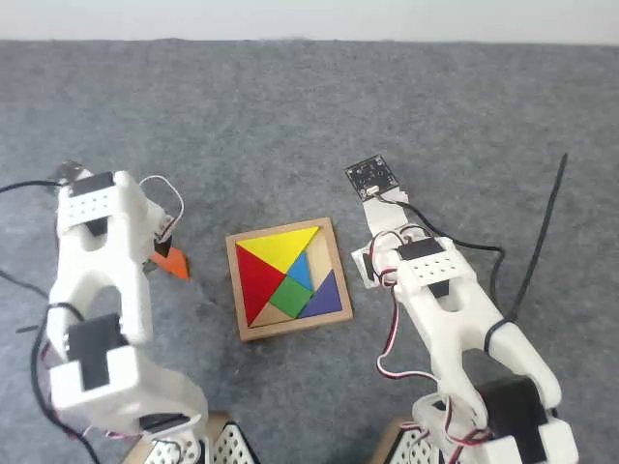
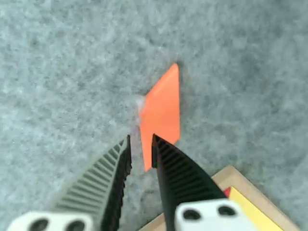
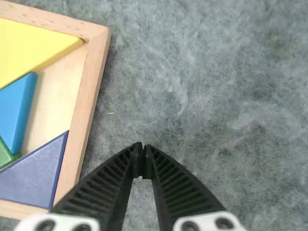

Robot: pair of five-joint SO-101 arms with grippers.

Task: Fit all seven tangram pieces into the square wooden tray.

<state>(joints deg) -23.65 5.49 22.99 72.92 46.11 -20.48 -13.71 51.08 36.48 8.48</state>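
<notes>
I see the square wooden tray (image 1: 280,228) on grey carpet between the two arms. It holds five pieces: a yellow triangle (image 1: 280,249), red triangle (image 1: 256,282), green square (image 1: 290,296), blue triangle (image 1: 301,272) and purple triangle (image 1: 324,295). An orange piece (image 2: 161,108) lies on the carpet beside the tray. The left gripper (image 2: 141,140) has its fingers narrowly parted around that piece's corner. The right gripper (image 3: 143,147) is pinched closed on nothing, just beside the tray.

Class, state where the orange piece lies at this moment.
In the high view the orange piece lies on the grey mat, outside the tray and to its left, right at the left gripper.
</notes>
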